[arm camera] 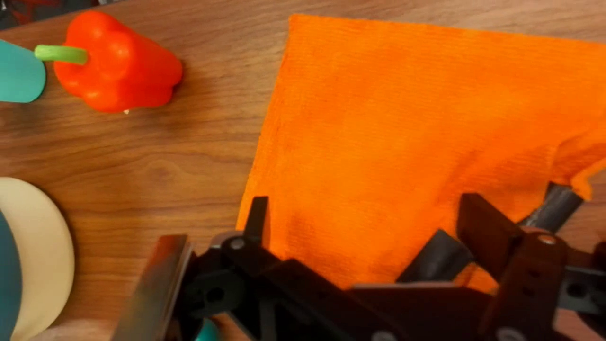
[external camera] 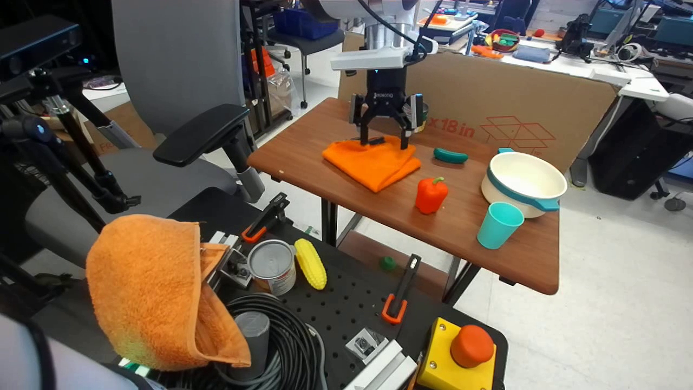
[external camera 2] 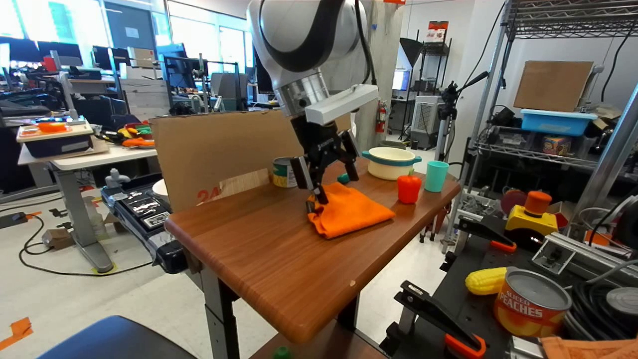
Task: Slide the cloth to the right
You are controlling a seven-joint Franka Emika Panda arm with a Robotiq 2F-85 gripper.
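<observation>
I have the gripper (external camera: 384, 141) over the cloth (external camera: 373, 168), fingers spread wide and gripping nothing. The orange cloth lies folded on the wooden table (external camera: 303, 146) beneath the fingertips, most of it toward the near side; I can't tell whether the tips touch it. A dark object (arm camera: 435, 258) I can't identify shows either side of one finger.

On the table the exterior views together give me one red pepper (external camera: 431, 196) right of the cloth, one turquoise cup (external camera: 499, 226) and one cream pot (external camera: 522, 179) farther right, one green vegetable (external camera: 450, 156), and one can (external camera 2: 284, 173) toward the far side. On the black perforated board (external camera: 346, 292) I count one corn cob (external camera: 311, 264), one grey-lidded tin (external camera: 273, 265) and two clamps (external camera: 406, 281).

Only the wrist view shows cloth filling the gap between the fingers; only in an exterior view can I read the label (external camera 2: 521, 303) on the tin, Sliced Peaches. An orange towel (external camera: 146, 287) shows near left in an exterior view.
</observation>
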